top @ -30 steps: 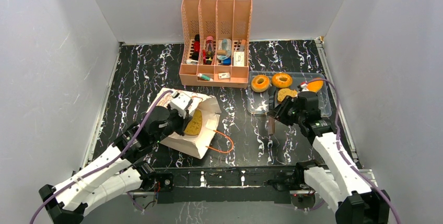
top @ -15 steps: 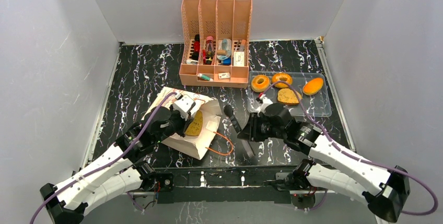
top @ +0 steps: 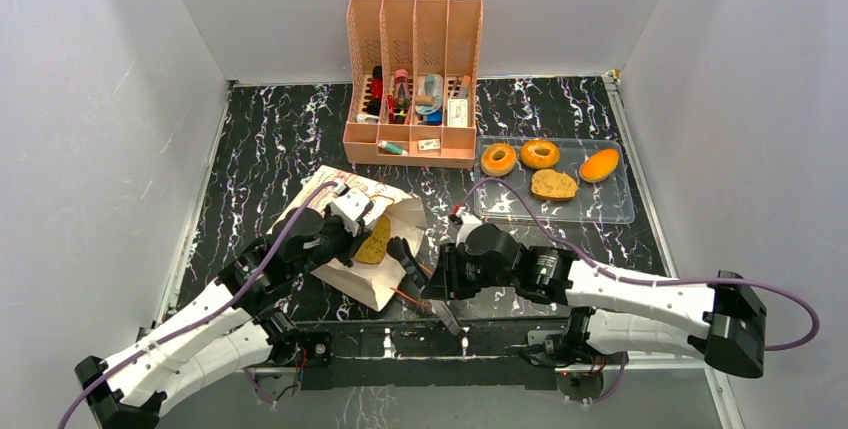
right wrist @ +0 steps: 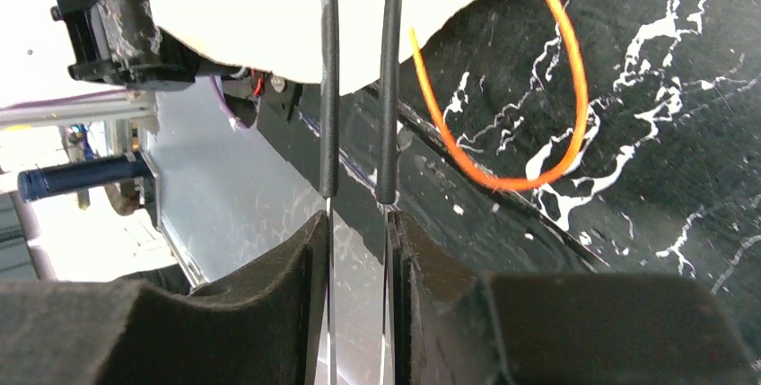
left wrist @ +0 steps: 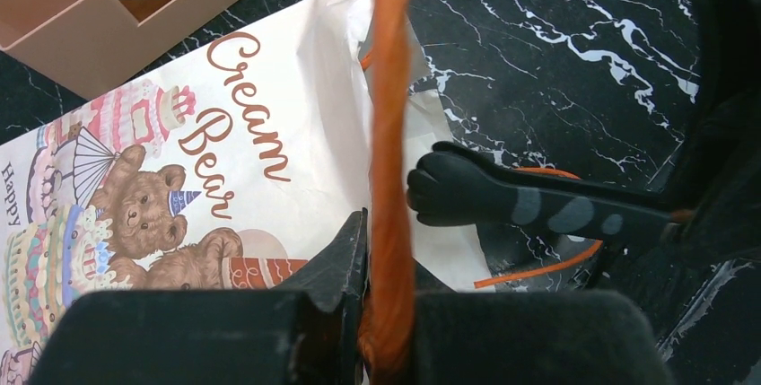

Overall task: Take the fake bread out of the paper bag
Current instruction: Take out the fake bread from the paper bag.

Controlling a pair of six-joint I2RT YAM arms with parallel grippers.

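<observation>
Only left wrist cam's showing left gripper (left wrist: pixel 386 264) pinching the orange cord (left wrist: pixel 392 89) of the paper bag (left wrist: pixel 305 134); right gripper (right wrist: pixel 359 223) is hanging low, squeezing tongs (right wrist: pixel 388 89).

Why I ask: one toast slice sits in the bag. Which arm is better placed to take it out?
Right, likely: the right pincer holds black tongs by the paper bag, near the toast slice; the left pincer is shut on the orange cord handle.
</observation>
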